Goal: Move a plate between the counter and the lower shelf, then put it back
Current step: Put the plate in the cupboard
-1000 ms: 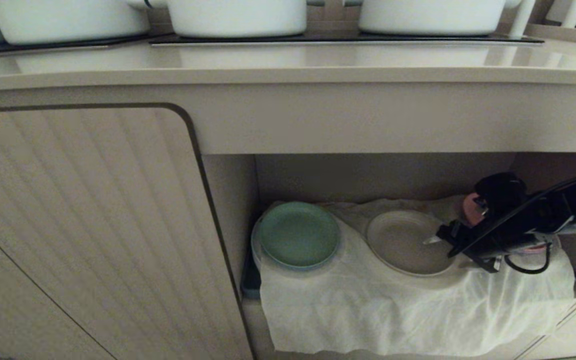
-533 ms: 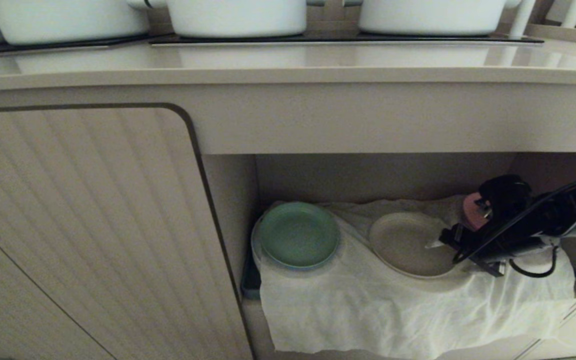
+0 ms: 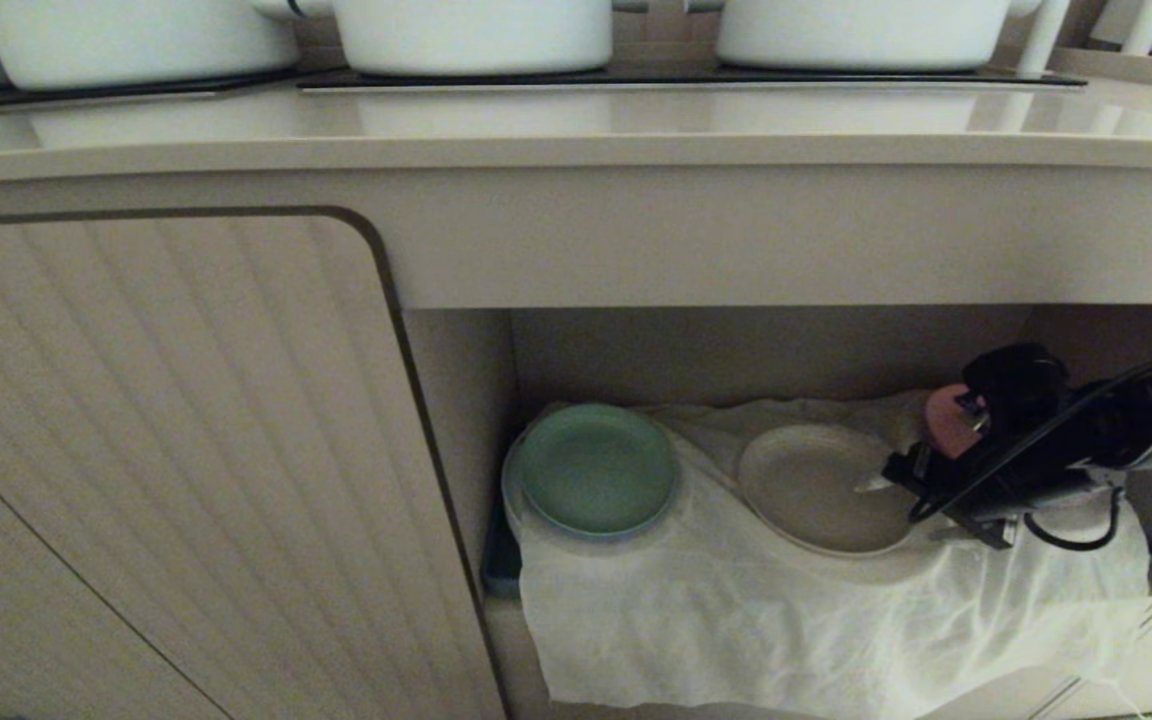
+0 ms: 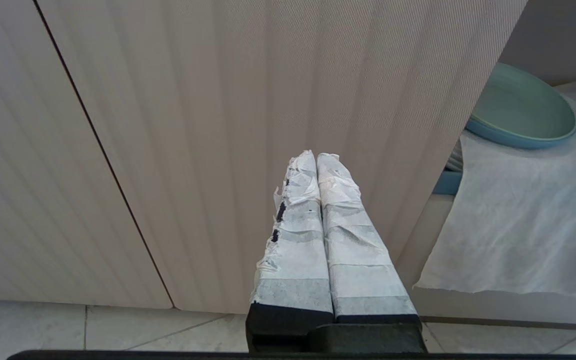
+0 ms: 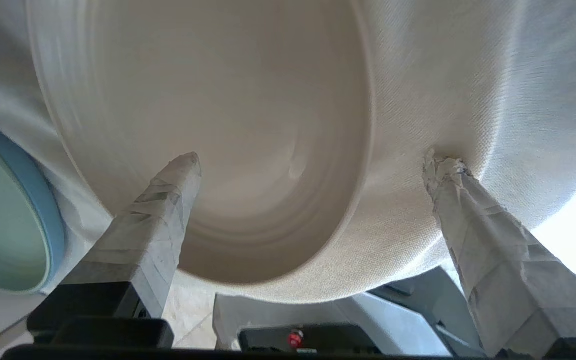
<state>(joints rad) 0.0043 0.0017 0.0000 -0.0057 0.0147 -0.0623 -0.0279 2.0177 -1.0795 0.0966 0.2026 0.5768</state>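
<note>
The cream-beige plate [image 3: 806,488] lies on the white cloth [image 3: 786,620] of the lower shelf [image 3: 736,350], under the counter [image 3: 576,130]. My right gripper [image 3: 908,508] reaches in from the right and stands open across the plate's right rim. In the right wrist view one taped finger [image 5: 158,225] hovers over the plate [image 5: 228,125], and the other finger [image 5: 493,250] presses into the cloth [image 5: 443,90] outside the rim. Nothing is gripped. My left gripper [image 4: 316,157] is shut and parked low, facing the ribbed cabinet door [image 4: 218,100].
A green plate [image 3: 596,468] sits on a covered stack at the shelf's left. A pink plate [image 3: 946,420] shows behind my right wrist. White pots [image 3: 476,30] stand on black hob panels along the counter's back. The shelf ceiling is low above the arm.
</note>
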